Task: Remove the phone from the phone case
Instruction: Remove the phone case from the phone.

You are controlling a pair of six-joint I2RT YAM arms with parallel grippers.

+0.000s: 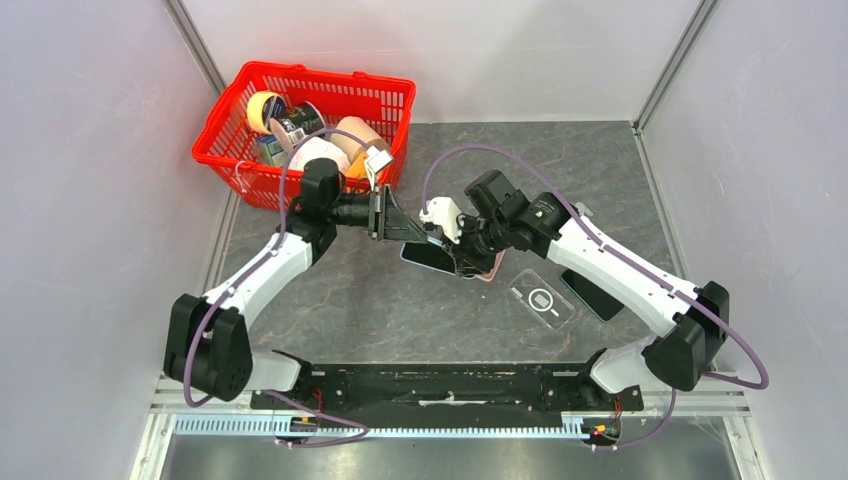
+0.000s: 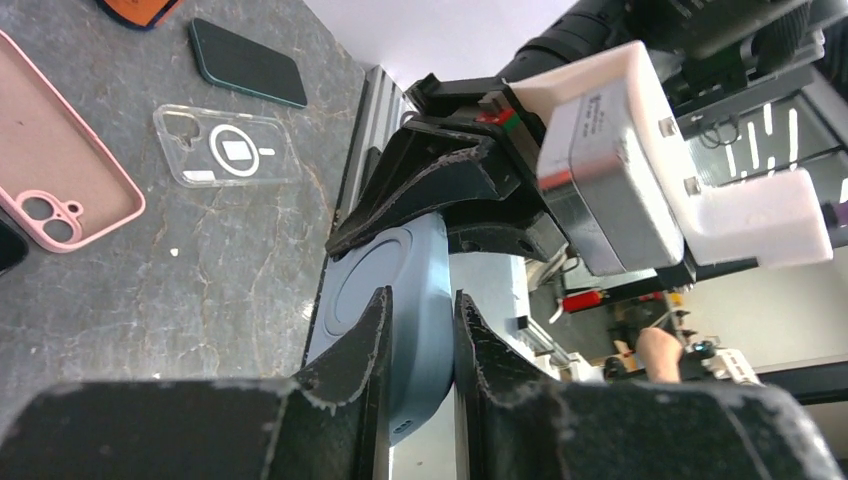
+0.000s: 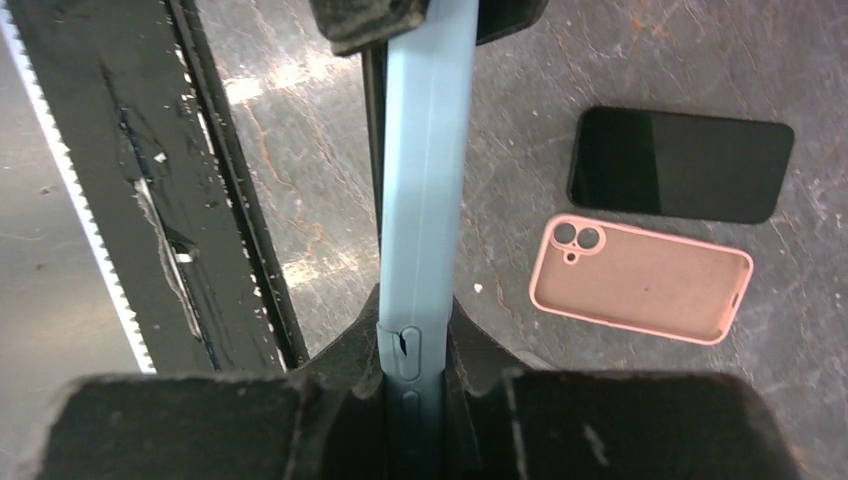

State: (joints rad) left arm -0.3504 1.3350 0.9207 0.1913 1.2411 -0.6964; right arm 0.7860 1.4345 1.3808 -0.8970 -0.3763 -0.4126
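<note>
Blue phone case (image 3: 425, 180) held clear of surface (image 1: 400, 310), phone (image 1: 428, 256) apparently still inside. Left fingers (image 2: 352, 365) clamp one case end, right fingers (image 3: 478, 350) clamp the opposite end. Separation not yet done.

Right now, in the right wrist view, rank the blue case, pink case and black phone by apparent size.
1. blue case: looks longest, but it is edge-on and nearest the camera, so its lead is unsure.
2. pink case and black phone: they look about alike, so not ranked against each other.
</note>
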